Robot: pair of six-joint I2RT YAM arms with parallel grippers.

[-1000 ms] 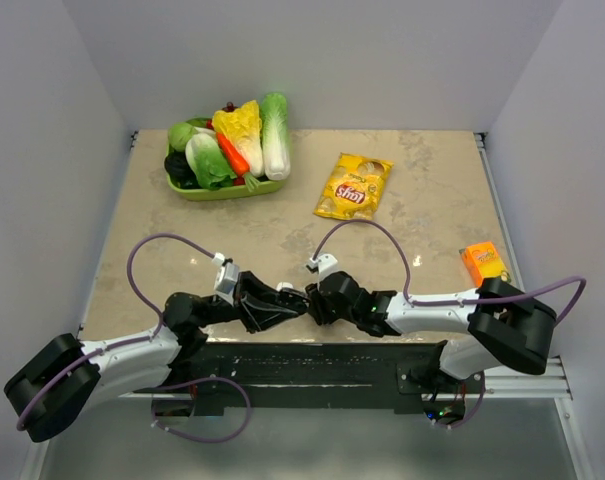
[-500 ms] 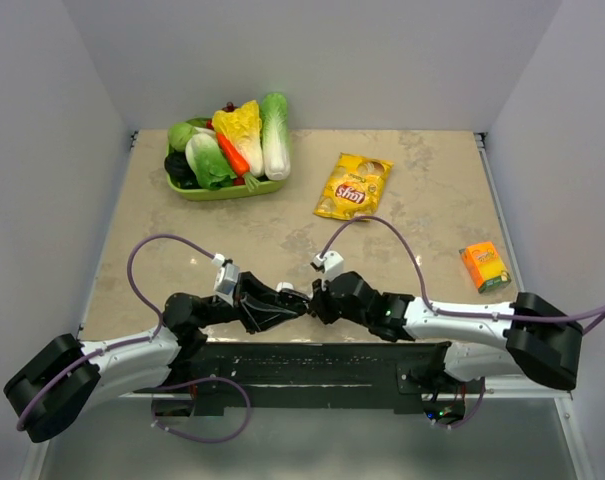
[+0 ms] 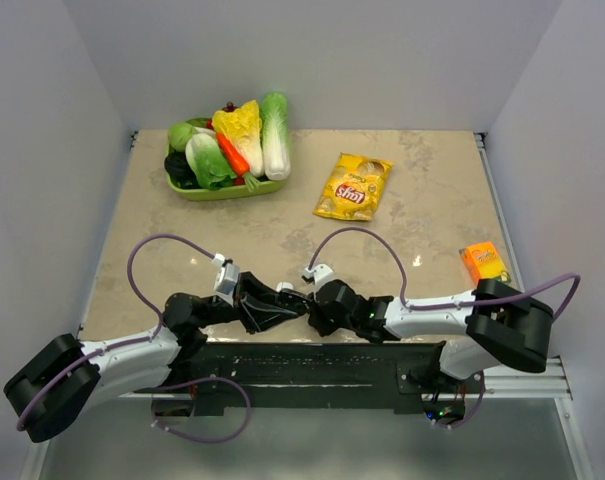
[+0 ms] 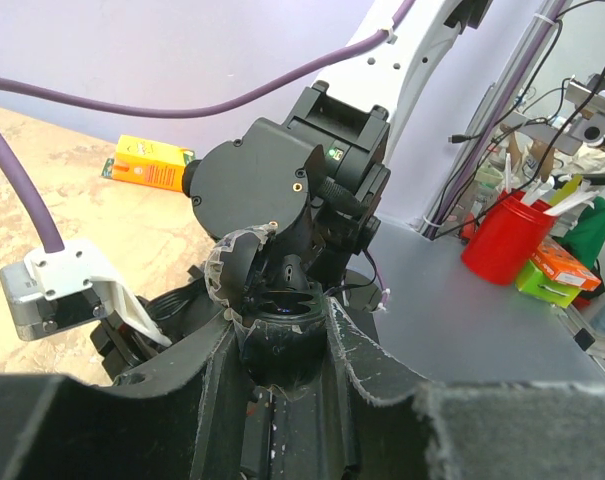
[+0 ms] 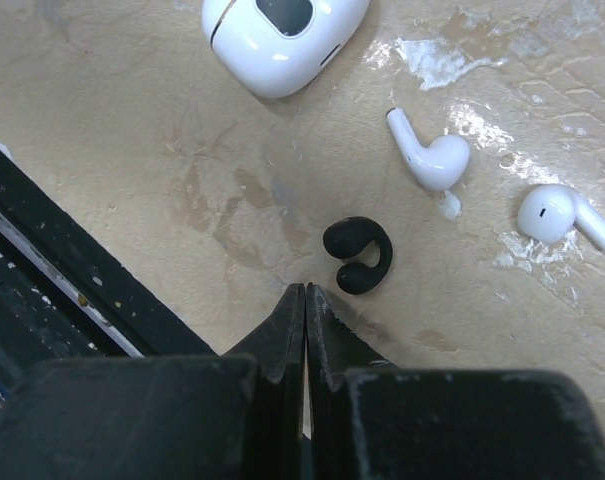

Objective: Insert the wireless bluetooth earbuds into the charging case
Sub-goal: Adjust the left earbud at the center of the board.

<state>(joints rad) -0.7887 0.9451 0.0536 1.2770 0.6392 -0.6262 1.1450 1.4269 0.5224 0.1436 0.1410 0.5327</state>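
Observation:
My left gripper (image 4: pixel 280 312) is shut on a small black charging case (image 4: pixel 279 345), its lid (image 4: pixel 230 272) flipped open. The right arm's wrist looms just beyond it. My right gripper (image 5: pixel 305 291) is shut with nothing between its fingers, tips just above the tabletop. A black C-shaped earbud (image 5: pixel 358 255) lies on the table just ahead and right of those tips. Two white stemmed earbuds (image 5: pixel 431 155) (image 5: pixel 557 213) lie farther out. In the top view the left gripper (image 3: pixel 290 300) and right gripper (image 3: pixel 317 312) meet near the table's front edge.
A white earbud case (image 5: pixel 282 30) lies beyond the black earbud. A green basket (image 3: pixel 214 192) of vegetables stands at the back left, a yellow chip bag (image 3: pixel 353 187) mid-back, an orange box (image 3: pixel 484 263) at the right. A black base plate (image 3: pixel 312 365) runs along the front edge.
The right gripper's jaws have closed on nothing. Its arm swung outward to the right and came back. The left arm and its case have not moved.

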